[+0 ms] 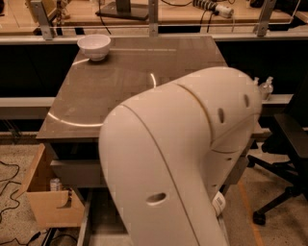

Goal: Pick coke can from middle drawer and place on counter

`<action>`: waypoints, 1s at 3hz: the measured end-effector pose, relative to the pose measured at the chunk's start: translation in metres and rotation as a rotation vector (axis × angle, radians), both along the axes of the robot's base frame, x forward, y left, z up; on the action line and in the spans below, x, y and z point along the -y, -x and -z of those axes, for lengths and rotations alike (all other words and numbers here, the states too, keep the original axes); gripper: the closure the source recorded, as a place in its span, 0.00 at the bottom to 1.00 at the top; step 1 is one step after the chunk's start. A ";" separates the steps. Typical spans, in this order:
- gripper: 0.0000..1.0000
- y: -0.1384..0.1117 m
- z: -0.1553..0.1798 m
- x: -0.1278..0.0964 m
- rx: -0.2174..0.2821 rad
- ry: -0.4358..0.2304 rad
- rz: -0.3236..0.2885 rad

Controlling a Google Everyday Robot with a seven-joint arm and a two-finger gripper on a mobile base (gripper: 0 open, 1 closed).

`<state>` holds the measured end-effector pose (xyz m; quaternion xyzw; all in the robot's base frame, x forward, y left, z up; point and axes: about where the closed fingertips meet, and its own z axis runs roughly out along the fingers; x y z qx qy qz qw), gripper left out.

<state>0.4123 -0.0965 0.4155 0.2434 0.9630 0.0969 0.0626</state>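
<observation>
Filling the view: the arm (183, 158), a bulky cream housing, stood in front of the counter's near half and covered its front right corner.
Arm pose: it was bent like an elbow. A rounded joint sat high over the counter's right edge, and a thick link swept from it down and to the left, leaving the view below the counter's front.
Housing marks: three dark oval holes showed, two on the rounded joint and one low on the link.
Gripper: it was out of sight behind the arm's housing, so whether the jaws were apart or together could not be told.
Coke can: it was hidden by the arm, and its place could not be told.
Middle drawer (101, 216): pulled out below the counter's front left, it showed only a strip of grey floor and its left rail beside the arm.
Counter (120, 77): this glossy grey-brown surface carried a pale curved arc, partly covered by the arm.
Bowl (94, 46): white and upright, it sat at the counter's far left corner.
Drawer front (77, 173): grey, it sat just under the counter's front edge.
Cardboard box (48, 202): it lay open on the floor left of the counter.
Bottles (265, 87): they stood just beyond the counter's right edge.
Office chair (288, 153): dark, it stood right of the counter.
Wooden bench (178, 14): it ran behind the counter's far edge.
</observation>
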 end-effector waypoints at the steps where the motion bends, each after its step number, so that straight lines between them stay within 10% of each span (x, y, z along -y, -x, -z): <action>1: 0.00 -0.006 -0.002 -0.003 0.049 -0.019 0.020; 3: 0.00 0.002 0.012 -0.005 0.032 0.052 0.037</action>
